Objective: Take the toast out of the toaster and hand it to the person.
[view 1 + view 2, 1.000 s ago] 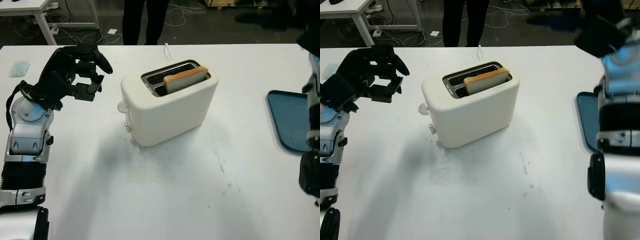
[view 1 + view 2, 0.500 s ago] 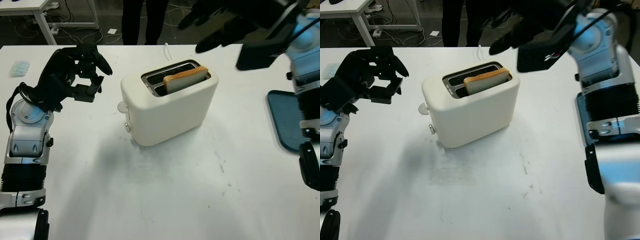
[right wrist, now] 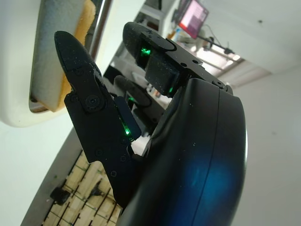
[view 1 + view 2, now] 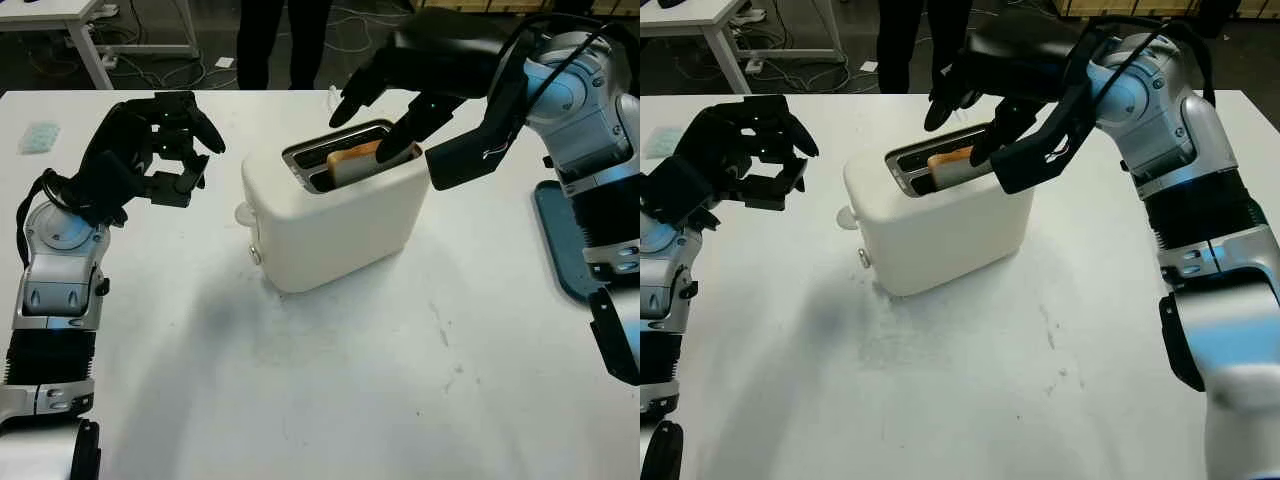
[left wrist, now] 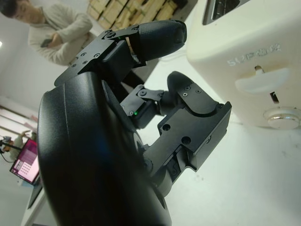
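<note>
Toaster: a cream-white, rounded plastic two-slot toaster (image 4: 335, 215) stands near the middle of the white worktop (image 4: 330, 380), turned at an angle, its slots rimmed in dark metal, with a lever and a round knob on its end face.
Toast: a pale, golden-crusted slice of toast (image 4: 352, 160) stands upright in the slot nearer the robot, its top edge poking above the toaster.
Right hand: the glossy black three-finger right hand (image 4: 385, 105) hangs over the toaster's top, open, fingers spread; one fingertip (image 4: 392, 152) reaches down at the toast's upper edge, though whether it actually touches is hard to judge. It pinches nothing.
Left hand: the matching black left hand (image 4: 160, 150) is raised above the worktop, to the left of the toaster and apart from it, fingers curled inward around nothing.
Tray: a flat teal tray with a raised rim (image 4: 575, 240) lies at the worktop's right edge, partly behind the right arm.
Person: a person's dark trouser legs (image 4: 275, 40) stand on the floor beyond the far edge of the worktop.
</note>
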`<action>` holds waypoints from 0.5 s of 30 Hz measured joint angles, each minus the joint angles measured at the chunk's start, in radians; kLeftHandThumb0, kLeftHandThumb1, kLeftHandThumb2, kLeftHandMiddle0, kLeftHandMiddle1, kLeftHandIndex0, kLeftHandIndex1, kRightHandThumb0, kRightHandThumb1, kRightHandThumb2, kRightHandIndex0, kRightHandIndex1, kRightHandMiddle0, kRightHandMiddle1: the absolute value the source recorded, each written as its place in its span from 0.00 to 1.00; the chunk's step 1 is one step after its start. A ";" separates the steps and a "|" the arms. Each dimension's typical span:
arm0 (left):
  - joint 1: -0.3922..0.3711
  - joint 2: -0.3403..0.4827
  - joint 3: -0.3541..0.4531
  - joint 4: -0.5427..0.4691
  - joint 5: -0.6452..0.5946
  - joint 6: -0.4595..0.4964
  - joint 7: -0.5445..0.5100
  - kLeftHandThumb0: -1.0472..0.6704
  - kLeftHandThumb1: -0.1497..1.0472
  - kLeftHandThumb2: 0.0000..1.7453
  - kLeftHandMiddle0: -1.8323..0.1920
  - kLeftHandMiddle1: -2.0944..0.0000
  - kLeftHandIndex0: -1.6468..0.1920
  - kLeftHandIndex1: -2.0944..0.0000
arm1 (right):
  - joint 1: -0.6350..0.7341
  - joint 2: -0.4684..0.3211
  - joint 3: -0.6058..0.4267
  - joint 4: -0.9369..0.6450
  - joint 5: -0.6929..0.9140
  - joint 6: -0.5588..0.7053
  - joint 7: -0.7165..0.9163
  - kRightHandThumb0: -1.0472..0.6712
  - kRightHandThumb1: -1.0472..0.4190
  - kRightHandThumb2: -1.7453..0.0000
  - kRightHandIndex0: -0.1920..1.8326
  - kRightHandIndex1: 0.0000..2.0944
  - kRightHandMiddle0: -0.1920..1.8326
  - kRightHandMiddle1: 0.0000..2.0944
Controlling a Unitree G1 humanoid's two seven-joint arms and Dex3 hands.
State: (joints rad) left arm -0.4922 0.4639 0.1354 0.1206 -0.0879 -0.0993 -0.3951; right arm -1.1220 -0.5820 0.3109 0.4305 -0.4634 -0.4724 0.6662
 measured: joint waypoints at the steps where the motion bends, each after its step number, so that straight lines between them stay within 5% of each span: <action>1: 0.000 -0.001 0.000 0.000 0.000 0.000 0.002 0.59 0.49 0.73 0.40 0.32 0.49 0.38 | -0.001 0.000 0.001 0.000 -0.002 0.002 0.002 0.30 0.22 1.00 0.57 0.01 0.53 0.00; 15: 0.004 -0.004 0.000 -0.024 0.000 0.015 0.014 0.59 0.51 0.72 0.42 0.31 0.50 0.38 | -0.001 0.005 0.040 0.098 -0.074 -0.031 -0.084 0.37 0.23 0.99 0.54 0.00 0.51 0.00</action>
State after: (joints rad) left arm -0.4887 0.4598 0.1355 0.0964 -0.0875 -0.0845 -0.3814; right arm -1.1227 -0.5767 0.3505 0.5284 -0.5374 -0.5033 0.5825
